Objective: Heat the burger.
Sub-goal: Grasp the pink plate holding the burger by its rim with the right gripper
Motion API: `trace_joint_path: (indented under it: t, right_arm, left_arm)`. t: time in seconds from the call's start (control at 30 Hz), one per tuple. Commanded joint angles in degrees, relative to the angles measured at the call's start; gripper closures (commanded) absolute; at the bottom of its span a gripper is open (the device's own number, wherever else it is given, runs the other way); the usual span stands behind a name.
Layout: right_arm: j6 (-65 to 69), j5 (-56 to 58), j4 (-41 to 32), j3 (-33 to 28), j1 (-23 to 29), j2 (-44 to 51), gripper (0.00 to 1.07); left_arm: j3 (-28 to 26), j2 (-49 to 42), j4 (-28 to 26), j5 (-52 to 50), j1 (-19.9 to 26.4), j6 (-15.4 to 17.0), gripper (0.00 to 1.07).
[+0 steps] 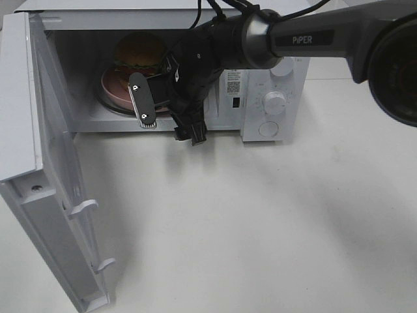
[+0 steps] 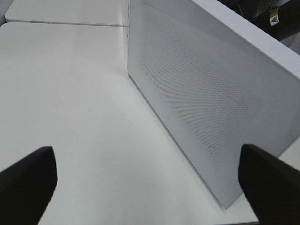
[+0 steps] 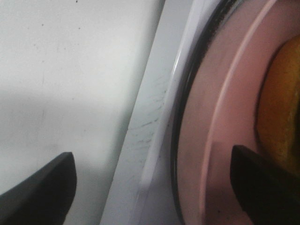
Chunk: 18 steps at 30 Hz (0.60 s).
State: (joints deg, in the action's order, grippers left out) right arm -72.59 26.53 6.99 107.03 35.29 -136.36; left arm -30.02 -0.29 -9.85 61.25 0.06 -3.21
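Exterior high view first, from the near edge: bare white table (image 1: 260,228), then the microwave door (image 1: 45,195) swung wide open on the left, its inner face toward me. Behind it stands the microwave (image 1: 273,98) with its dials to the right of the cavity. The right arm reaches across from the right, and its right hand (image 1: 159,104) sits at the mouth of the cavity, over the front rim of the pink plate (image 1: 114,91). The burger (image 1: 138,55) is on that plate, inside the oven, toward the back.

From the right wrist view, the fingers stand wide apart with nothing between them; one tip is over the table side of the sill, the other over the plate. So that hand grips nothing. The burger lies just beyond it, deeper in the cavity; being round, it shows no long axis to speak of.

The left hand (image 2: 150,187) is out of the high view. Its own camera shows both fingers spread wide and empty, looking along the outer face of the open door. That puts the left arm nearer the door, I'd judge, and the right nearer the burger. With the burger already inside, clearing the right hand and shutting the door looks like what remains.
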Motion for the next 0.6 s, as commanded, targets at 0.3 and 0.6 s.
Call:
trace_joint_path:
  t: [0.3, 0.6]
  right_arm:
    - [2.5, 0.1, -0.9, 3.3, 0.1, -3.0, 0.51]
    - [2.8, 1.2, -1.0, 3.3, 0.2, -2.8, 0.98]
  left_arm:
    - [0.1, -0.9, -0.5, -0.3, 0.1, 0.2, 0.09]
    - [0.1, -0.9, -0.5, -0.3, 0.1, 0.2, 0.09]
